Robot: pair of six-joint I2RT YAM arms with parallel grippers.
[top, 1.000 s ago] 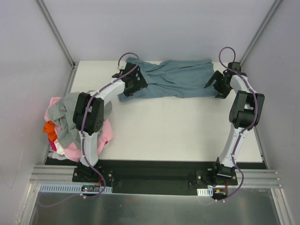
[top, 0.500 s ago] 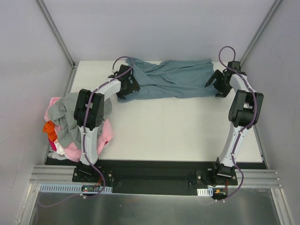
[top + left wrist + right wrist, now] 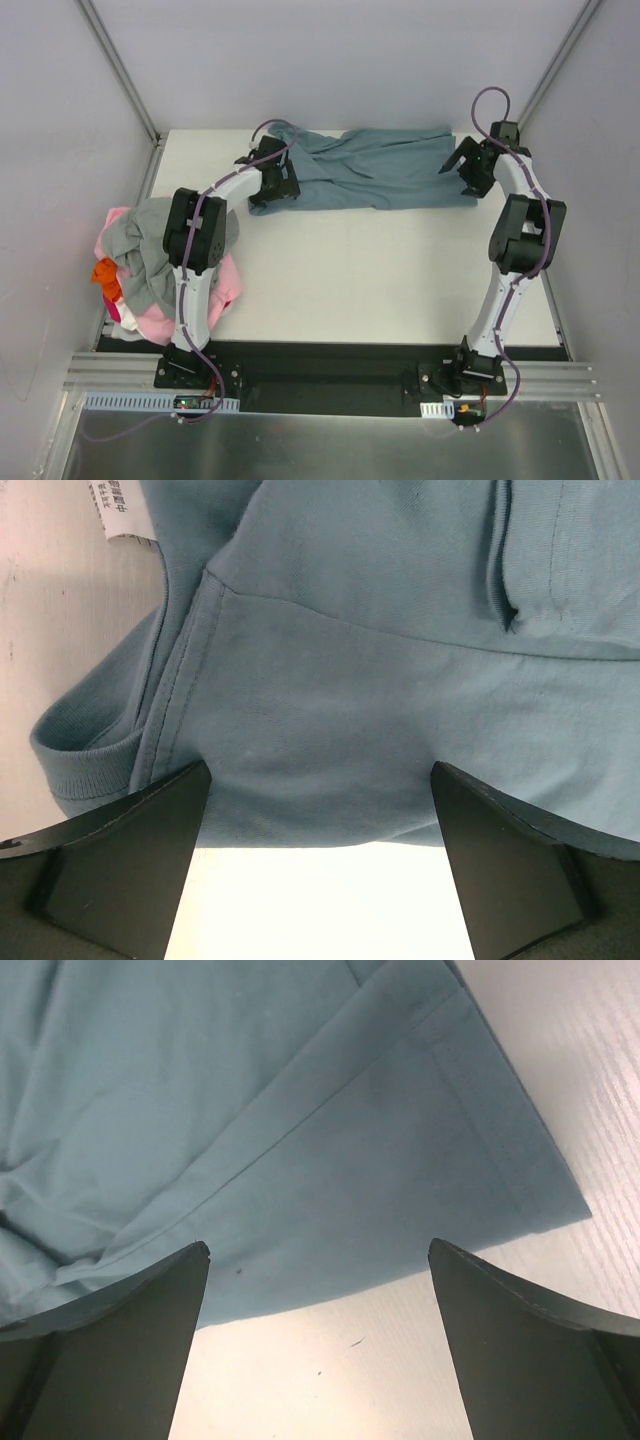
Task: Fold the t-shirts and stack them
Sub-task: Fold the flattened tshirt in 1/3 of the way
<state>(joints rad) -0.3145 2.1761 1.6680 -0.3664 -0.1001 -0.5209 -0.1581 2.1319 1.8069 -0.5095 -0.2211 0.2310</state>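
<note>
A blue-grey t-shirt (image 3: 370,168) lies crumpled lengthwise across the far part of the white table (image 3: 370,270). My left gripper (image 3: 275,180) is open over its left end, at the collar and sleeve; the left wrist view shows the shirt (image 3: 380,670), its ribbed collar (image 3: 70,765) and a white label (image 3: 125,510), with both fingers spread over the cloth just inside its near edge. My right gripper (image 3: 465,170) is open over the shirt's right end. The right wrist view shows the hemmed corner (image 3: 470,1110) between the spread fingers (image 3: 100,1330).
A heap of other shirts, grey (image 3: 145,245), pink (image 3: 150,320) and orange (image 3: 105,272), sits at the table's left edge. Grey enclosure walls with metal struts (image 3: 120,70) stand close on all sides. A metal rail (image 3: 320,385) runs along the near edge.
The left gripper has moved left, a little to the front and down along the shirt's left end. The right gripper has shifted back toward the shirt's far right corner. The shirt lies as before.
</note>
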